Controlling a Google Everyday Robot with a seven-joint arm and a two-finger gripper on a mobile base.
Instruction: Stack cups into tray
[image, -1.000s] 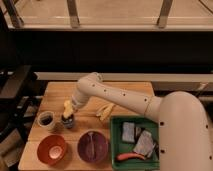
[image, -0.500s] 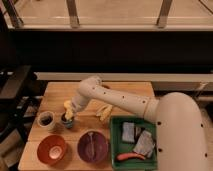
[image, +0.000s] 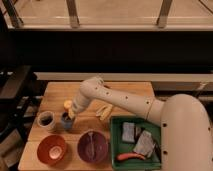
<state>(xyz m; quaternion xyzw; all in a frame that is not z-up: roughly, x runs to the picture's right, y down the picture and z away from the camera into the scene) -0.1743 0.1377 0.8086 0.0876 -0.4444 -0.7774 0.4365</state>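
A whitish cup with a dark inside stands upright at the left of the wooden table. A slightly smaller light blue cup (image: 66, 122) stands just to its right. My gripper (image: 67, 113) reaches down from the right and sits right over the blue cup, at its rim or in it; its tip hides part of the cup. The green tray (image: 119, 139) lies at the table's front right, well apart from both cups. It holds grey cloths and an orange-red item.
An orange bowl (image: 51, 149) and a purple bowl (image: 92, 146) with a utensil in it sit at the front edge, just in front of the cups. A banana (image: 104, 111) lies between the blue cup and the tray. My arm spans the table's middle.
The gripper has stayed at the blue cup, shifting only slightly downward and back. Both cups stand where they were.
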